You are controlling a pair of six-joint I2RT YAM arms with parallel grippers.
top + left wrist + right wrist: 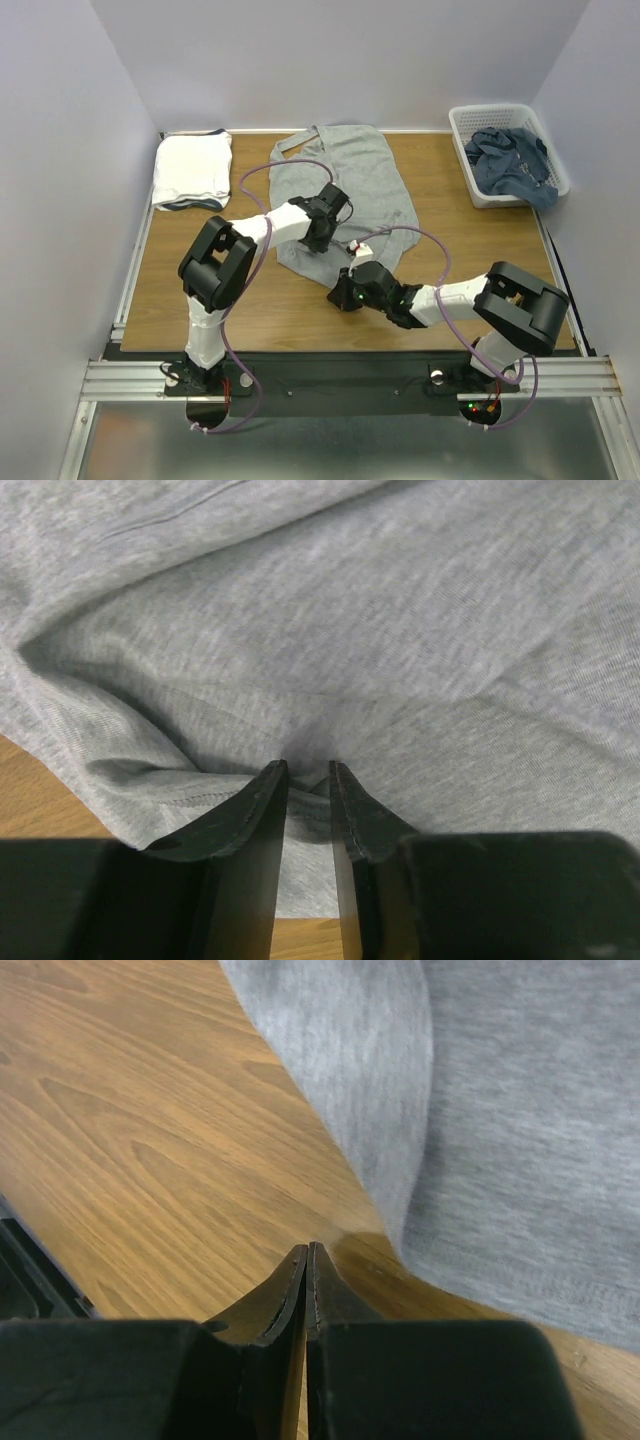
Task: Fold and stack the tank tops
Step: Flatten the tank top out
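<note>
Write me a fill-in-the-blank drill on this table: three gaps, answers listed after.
1. The left claw is part open over the ___ tank top.
2. The right claw is shut and holds ___.
3. The white basket holds a ___ garment.

Missing words: grey; nothing; blue.

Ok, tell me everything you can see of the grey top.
The grey top is soft heather knit with a stitched hem, spread mostly flat and wrinkled on the table, narrow straps toward the far edge. The left gripper straddles a bunched fold by its near hem. The right gripper is shut, empty, over bare wood just beside its edge.
</note>
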